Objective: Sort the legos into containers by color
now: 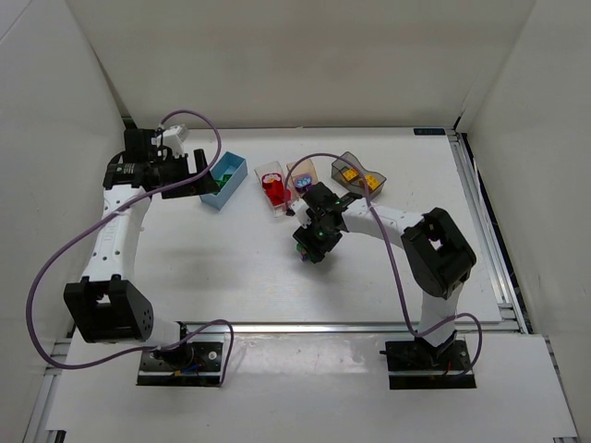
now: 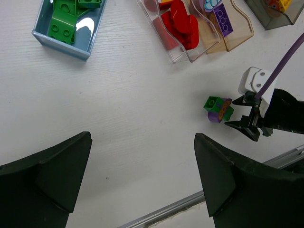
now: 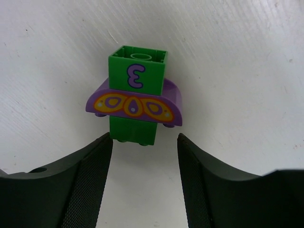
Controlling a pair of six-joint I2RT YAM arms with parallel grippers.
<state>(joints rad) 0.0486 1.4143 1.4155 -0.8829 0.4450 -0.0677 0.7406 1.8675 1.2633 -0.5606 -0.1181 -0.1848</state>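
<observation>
A green lego with a purple "3" has a purple curved lego with an orange pattern stuck across it. The pair lies on the white table and shows in the left wrist view. My right gripper is open just short of the pair, one finger on each side of its green end, apart from it. In the top view the right gripper points down at mid-table. My left gripper is open and empty, held high near the light blue bin.
The bins stand in a row at the back: the light blue bin with green bricks, the clear bin with red ones, the peach bin with a purple brick, and the grey bin with yellow ones. A metal rail edges the table front.
</observation>
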